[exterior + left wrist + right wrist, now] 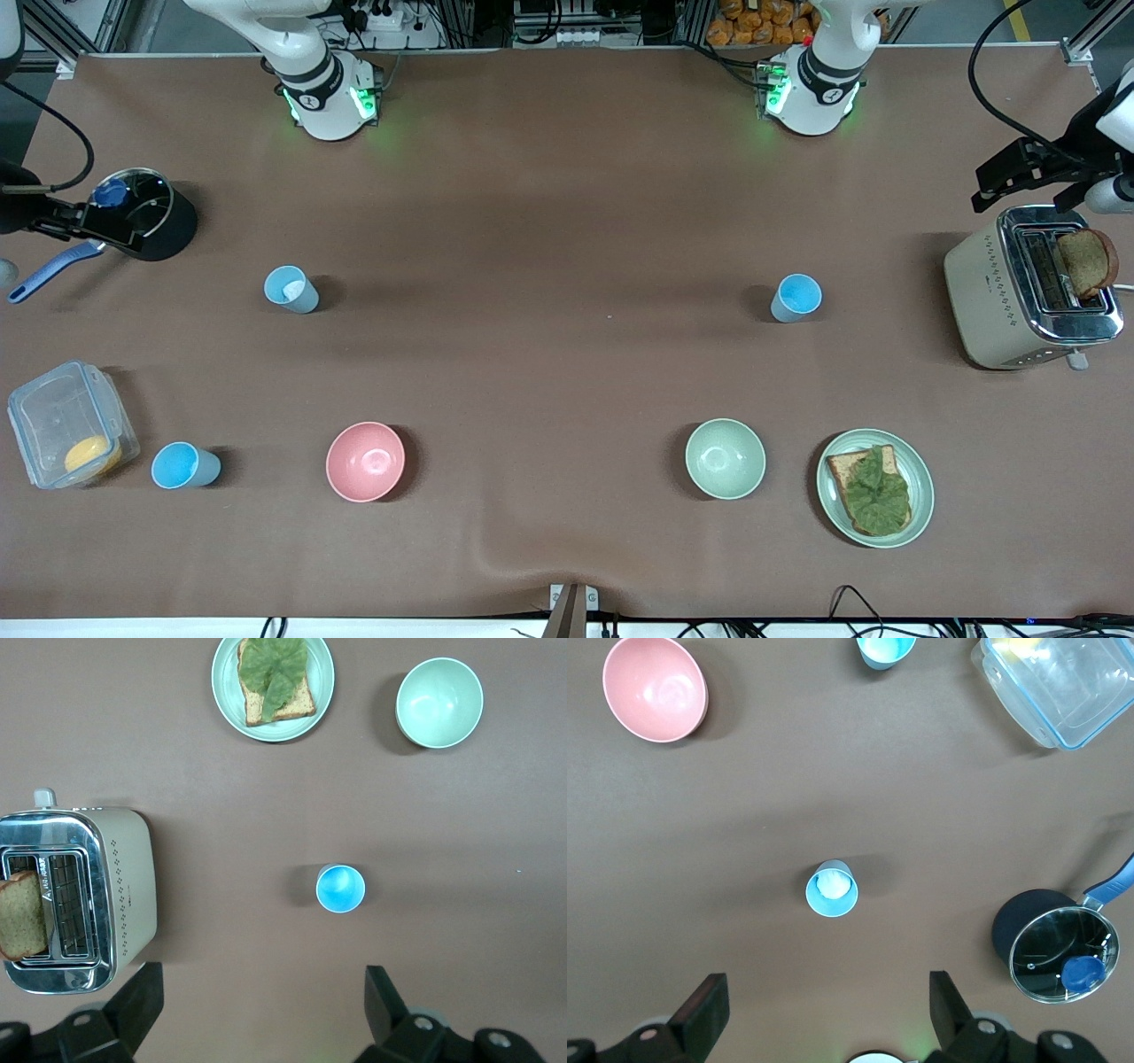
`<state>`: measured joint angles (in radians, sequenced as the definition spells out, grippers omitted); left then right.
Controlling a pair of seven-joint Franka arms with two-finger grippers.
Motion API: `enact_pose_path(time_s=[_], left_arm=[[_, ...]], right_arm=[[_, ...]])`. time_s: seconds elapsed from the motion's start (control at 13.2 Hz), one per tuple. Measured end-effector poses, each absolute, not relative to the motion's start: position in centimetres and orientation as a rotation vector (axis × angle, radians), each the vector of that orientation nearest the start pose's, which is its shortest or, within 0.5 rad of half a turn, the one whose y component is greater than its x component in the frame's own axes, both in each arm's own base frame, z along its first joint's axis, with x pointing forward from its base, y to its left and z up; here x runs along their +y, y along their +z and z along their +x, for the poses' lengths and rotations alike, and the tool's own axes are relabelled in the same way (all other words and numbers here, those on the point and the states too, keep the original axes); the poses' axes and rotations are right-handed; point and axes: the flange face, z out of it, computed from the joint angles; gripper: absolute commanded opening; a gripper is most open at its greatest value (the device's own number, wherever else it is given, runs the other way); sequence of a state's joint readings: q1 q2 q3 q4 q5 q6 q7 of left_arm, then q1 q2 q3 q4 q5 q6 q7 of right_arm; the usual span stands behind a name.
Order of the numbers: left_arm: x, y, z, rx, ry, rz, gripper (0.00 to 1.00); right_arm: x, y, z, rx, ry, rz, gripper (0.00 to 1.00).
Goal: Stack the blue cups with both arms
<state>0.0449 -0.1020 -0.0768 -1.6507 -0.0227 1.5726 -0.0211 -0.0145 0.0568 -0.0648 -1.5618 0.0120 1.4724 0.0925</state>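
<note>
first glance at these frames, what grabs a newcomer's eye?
Probably the three blue cups standing apart: the paler cup toward the right arm's end, a brighter cup toward the left arm's end, and a third cup beside the clear container. Next, the pink bowl and pale green bowl, nearer the camera. Both grippers, left gripper and right gripper, hang open, each above a cup.

We see a broad table (pixel 567 177) covered edge to edge in a matte brown cloth, which rucks up into a soft fold at the middle of the edge nearest the front camera. Along the top of the front view, past the table's edge, stand aluminium frame rails (pixel 80 27), a white power strip (pixel 381 18), tangled black cables and a heap of orange packets (pixel 762 22). The light is even and soft, throwing only faint shadows on the cloth.
</note>
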Motion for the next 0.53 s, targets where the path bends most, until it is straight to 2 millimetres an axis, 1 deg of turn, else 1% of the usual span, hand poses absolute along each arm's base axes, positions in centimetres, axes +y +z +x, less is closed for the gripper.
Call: enact_pose_path(time_s=[0.15,0.23,0.38,0.53], left_arm=[[-2.1,64.2,52.2,0.017,-0.036,-3.157,1.0],[-2.1,64.2,52.2,0.017,-0.036,-3.157,1.0],[-2.1,64.1,52.2,0.017,-0.035,-3.157,1.0],[-2.1,64.1,52.2,0.017,-0.035,-3.157,1.0]], right_arm=[[-4.1,57.8,56.2,0.248,0.265,-3.114,1.0],[-4.1,56.6,56.6,0.209,0.302,-3.112,1.0],[-4.9,53.2,57.5,0.177,0.402,-3.1,1.0],[-6.9,48.3,57.9,0.204,0.506,-3.076,1.0]])
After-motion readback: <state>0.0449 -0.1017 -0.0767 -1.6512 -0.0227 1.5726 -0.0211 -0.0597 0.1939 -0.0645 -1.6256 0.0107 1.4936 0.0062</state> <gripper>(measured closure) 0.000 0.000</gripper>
